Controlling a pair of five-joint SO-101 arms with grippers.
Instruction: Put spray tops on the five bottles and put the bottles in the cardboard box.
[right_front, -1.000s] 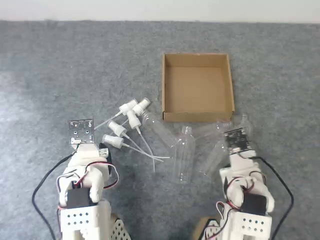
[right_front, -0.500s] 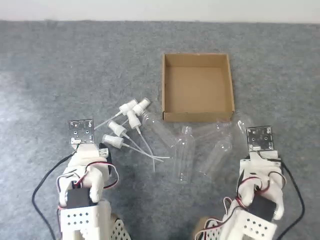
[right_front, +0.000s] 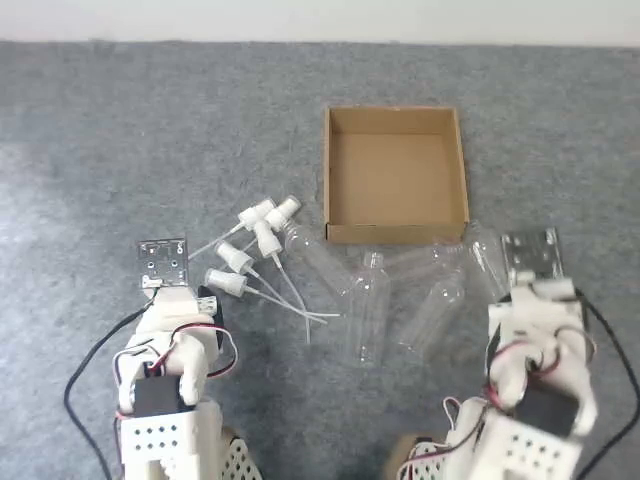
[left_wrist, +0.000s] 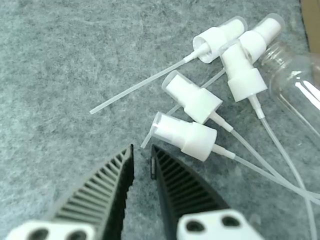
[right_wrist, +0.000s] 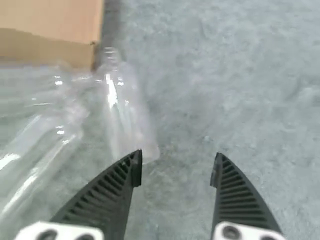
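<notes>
Several white spray tops (right_front: 252, 250) with long tubes lie in a loose pile left of the clear bottles. In the left wrist view my left gripper (left_wrist: 142, 150) is shut on nothing, its tips just short of the nearest spray top (left_wrist: 187, 136). Several capless clear bottles (right_front: 368, 305) lie fanned out in front of the cardboard box (right_front: 395, 233). My right gripper (right_wrist: 178, 156) is open just beside the base of the rightmost bottle (right_wrist: 125, 115), which lies with its neck at the box corner (right_wrist: 50, 30).
Grey carpet covers the table. The left arm (right_front: 165, 300) sits at the near left and the right arm (right_front: 535, 320) at the near right. Another bottle (left_wrist: 300, 95) lies just past the spray tops. The box holds nothing.
The right arm has swung to the right, from over the bottles to the outer side of the rightmost bottle. The left arm has kept still.
</notes>
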